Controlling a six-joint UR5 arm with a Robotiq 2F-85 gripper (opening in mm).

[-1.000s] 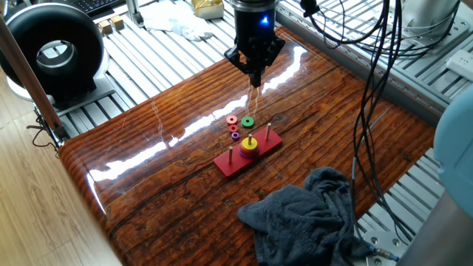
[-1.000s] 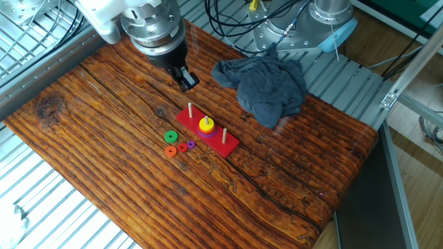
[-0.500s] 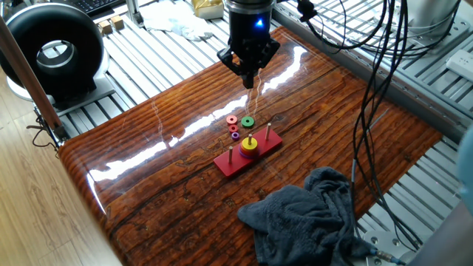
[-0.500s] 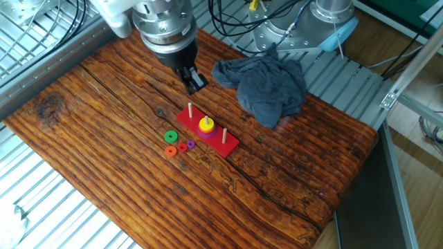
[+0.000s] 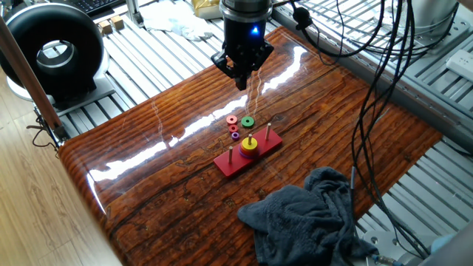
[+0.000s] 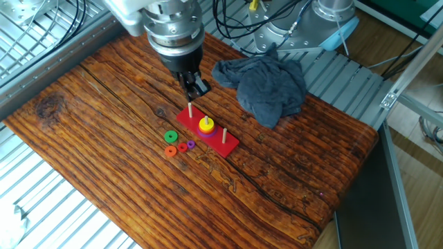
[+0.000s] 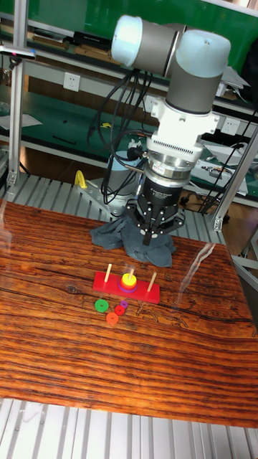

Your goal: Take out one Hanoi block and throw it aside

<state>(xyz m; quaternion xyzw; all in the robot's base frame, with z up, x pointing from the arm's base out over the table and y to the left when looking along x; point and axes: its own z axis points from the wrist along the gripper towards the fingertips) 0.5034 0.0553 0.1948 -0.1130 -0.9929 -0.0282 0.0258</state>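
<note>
One fixed view: the gripper (image 5: 240, 83) hung above the wooden surface (image 5: 148, 170), fingers drawn together with nothing between them, while the Hanoi block (image 5: 250, 145) sat on the middle peg of the red base (image 5: 230, 164). The other fixed view: gripper (image 6: 197, 88) above the base's end peg, green ring (image 6: 170, 137) and orange-red ring (image 6: 170, 151) loose beside the base. Tall fixed view: gripper (image 7: 147, 237) empty, well above the block (image 7: 128, 280); grey cloth (image 7: 115, 236) behind.
</note>
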